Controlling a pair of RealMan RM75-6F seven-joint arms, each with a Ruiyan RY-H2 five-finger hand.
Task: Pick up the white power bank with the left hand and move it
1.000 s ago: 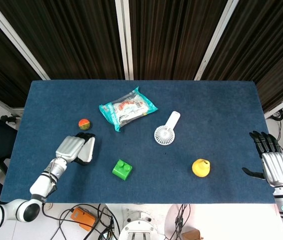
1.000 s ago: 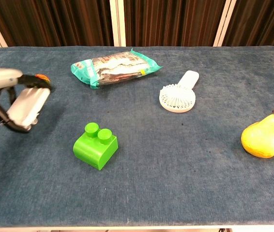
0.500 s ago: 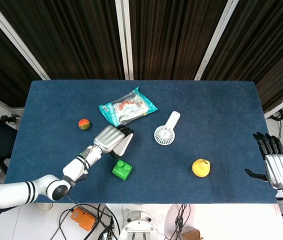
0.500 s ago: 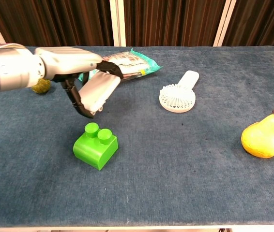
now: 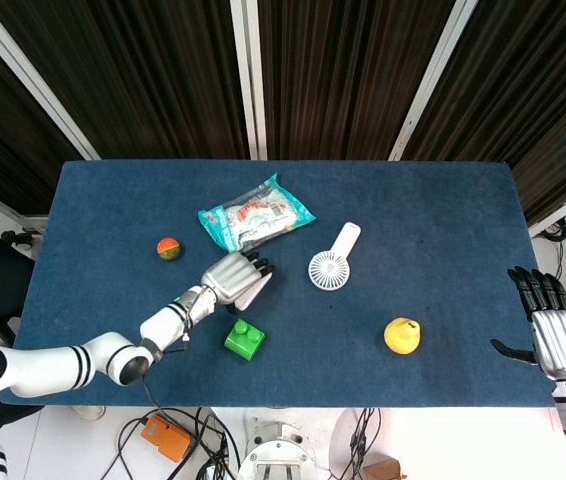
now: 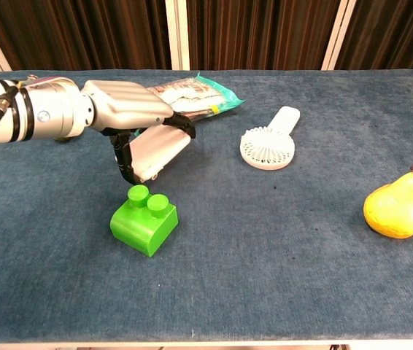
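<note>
One white power bank (image 6: 157, 151) | tilted, clasped under left hand (image 6: 130, 106) fingers (image 6: 179, 122) | above table (image 6: 279, 248)

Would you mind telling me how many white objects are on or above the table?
2: the white power bank, held by the left hand above the green brick, and the handheld fan lying mid-table.

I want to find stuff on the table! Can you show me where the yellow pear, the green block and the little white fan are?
yellow pear (image 6: 397, 210): chest view, on its round belly.
green block (image 6: 144, 222): chest view, on its front face below the studs.
white fan (image 6: 267, 147): chest view, on the middle of its round grille.
</note>
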